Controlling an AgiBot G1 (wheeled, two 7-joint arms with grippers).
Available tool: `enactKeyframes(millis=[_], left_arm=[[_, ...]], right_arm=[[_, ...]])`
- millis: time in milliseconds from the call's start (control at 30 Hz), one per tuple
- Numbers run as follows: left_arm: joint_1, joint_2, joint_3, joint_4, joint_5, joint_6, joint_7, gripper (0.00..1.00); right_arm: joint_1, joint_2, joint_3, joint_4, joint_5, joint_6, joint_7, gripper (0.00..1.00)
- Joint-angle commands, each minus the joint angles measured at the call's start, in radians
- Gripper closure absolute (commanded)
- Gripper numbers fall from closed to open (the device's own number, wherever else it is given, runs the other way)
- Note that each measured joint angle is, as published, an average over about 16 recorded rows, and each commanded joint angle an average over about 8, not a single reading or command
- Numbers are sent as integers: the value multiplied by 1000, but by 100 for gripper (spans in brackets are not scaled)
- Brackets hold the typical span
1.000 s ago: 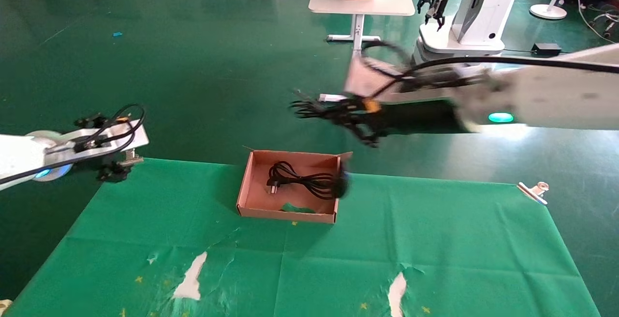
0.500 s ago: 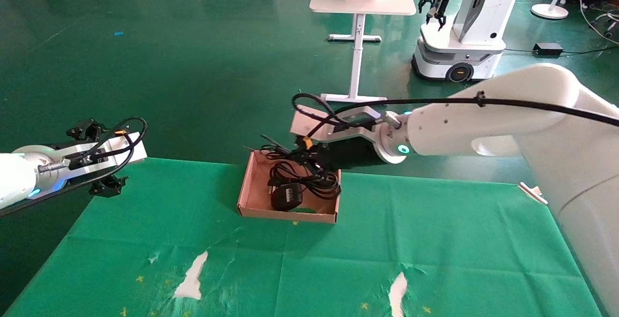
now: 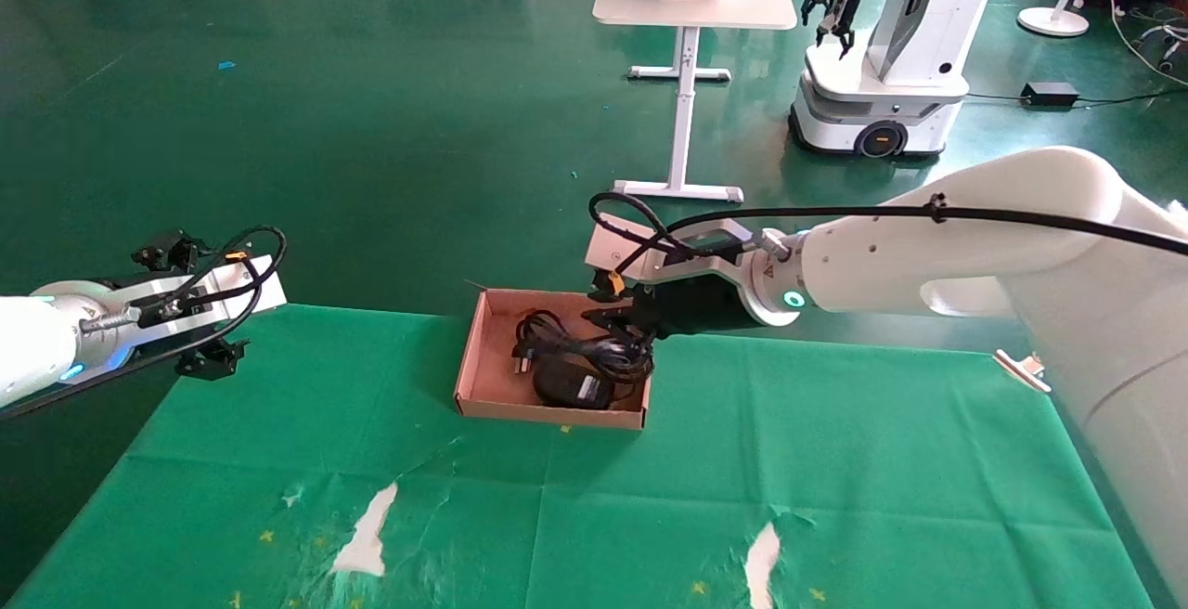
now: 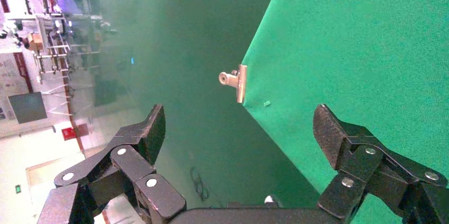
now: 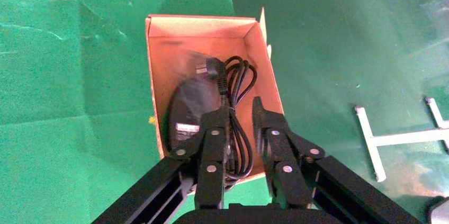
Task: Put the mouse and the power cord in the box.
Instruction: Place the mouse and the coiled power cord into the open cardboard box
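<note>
Green cloth covers the surface [image 3: 835, 460], worn through to white in places near the front, with a polished green floor beyond.

1. Mouse [image 3: 568, 384]: lies inside the box, label side up, toward the near wall. It rests against, and partly over, the power cord. The right wrist view shows it [image 5: 189, 108] free of the fingers.

2. Power cord [image 3: 585, 344]: loosely coiled in the box, plug toward the box's left. Its loops sit at the box's right side, directly below the right gripper.

3. Box [image 3: 475, 358]: open-topped, at the far edge of the surface, roughly central. Low walls contain both items; nothing is seen overhanging the rim.

4. Right gripper [image 3: 624, 319]: poised above the box's far right corner. Fingers are parted by a narrow gap and grip nothing; a cord strand shows in the gap beneath them, but whether they touch it cannot be told. Judgement: this posture fits a release just over the box, low enough to drop the mouse without a bounce.

5. Left gripper [image 3: 190, 307]: parked off the surface's far left corner, fingers spread wide, empty. Its wrist view shows only a metal clip [image 4: 235, 81] on the cloth's edge.

Judgement: both items appear boxed; retraction remains.
</note>
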Motion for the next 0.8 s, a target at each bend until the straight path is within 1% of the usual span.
enactKeyframes(millis=[33,333,467,600,800], left_arm=[[0,1,0,3,-2,-2,1,0],[-1,4,0,8,-6,-6,3,0],[3,3,-7,8,-20,-1,9,0],[26,-4,-42,5,-89,22,40,0],[84,-22,-131,0,-265,82,119,0]], right_arm=[[0,2,2,7,-1,-3,1,0],[-4,9,7,27,1,-12,2,0],[-25,33,20,53,32,-27,7,0],[-65,77,43,100,92,-55,15,0],[-132,151,83,181,195,-102,30,0]])
